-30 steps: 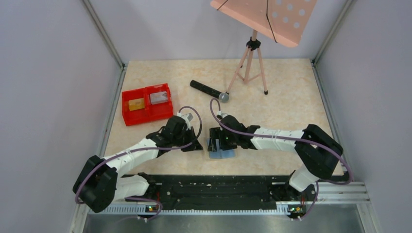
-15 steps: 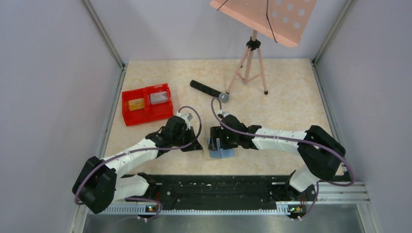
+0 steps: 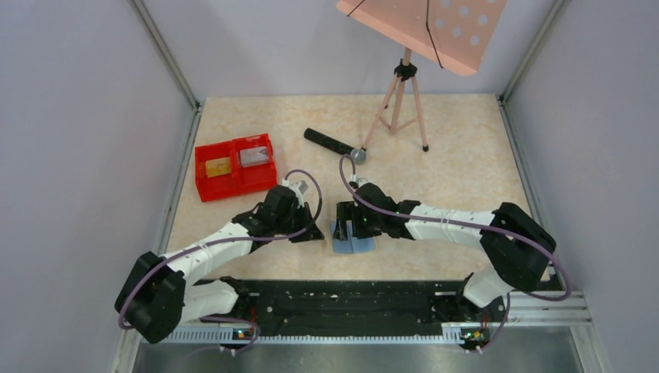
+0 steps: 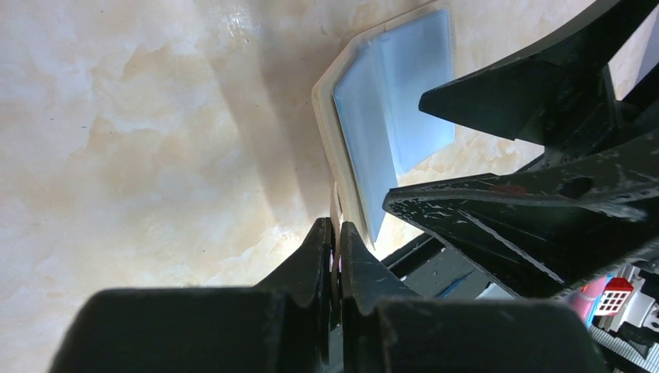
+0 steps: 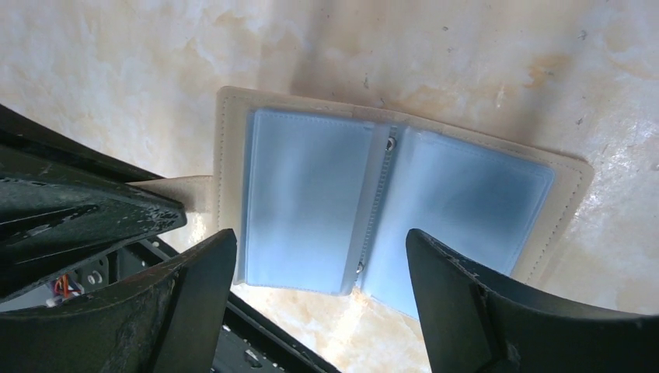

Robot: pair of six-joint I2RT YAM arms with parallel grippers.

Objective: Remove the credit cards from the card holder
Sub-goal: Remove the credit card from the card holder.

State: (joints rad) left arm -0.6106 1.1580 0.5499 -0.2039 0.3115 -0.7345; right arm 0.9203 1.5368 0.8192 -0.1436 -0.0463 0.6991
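Observation:
The card holder (image 3: 353, 241) lies open on the table, light blue inside with a cream border; it also shows in the right wrist view (image 5: 388, 194) and the left wrist view (image 4: 388, 101). No card shows in its clear pockets. My left gripper (image 4: 336, 233) is shut on the holder's cream tab (image 5: 186, 193) at its left edge. My right gripper (image 5: 322, 256) is open just above the holder, one finger over each panel. A gold credit card (image 3: 218, 167) and a silvery credit card (image 3: 252, 156) lie in the red tray (image 3: 233, 183).
A black microphone (image 3: 332, 144) lies behind the arms. A pink tripod stand (image 3: 400, 101) with a perforated pink board stands at the back. Walls close the table on the left, right and back. A black rail runs along the near edge.
The right arm has shifted slightly and the card holder has stayed in place. The left gripper keeps its hold on the tab.

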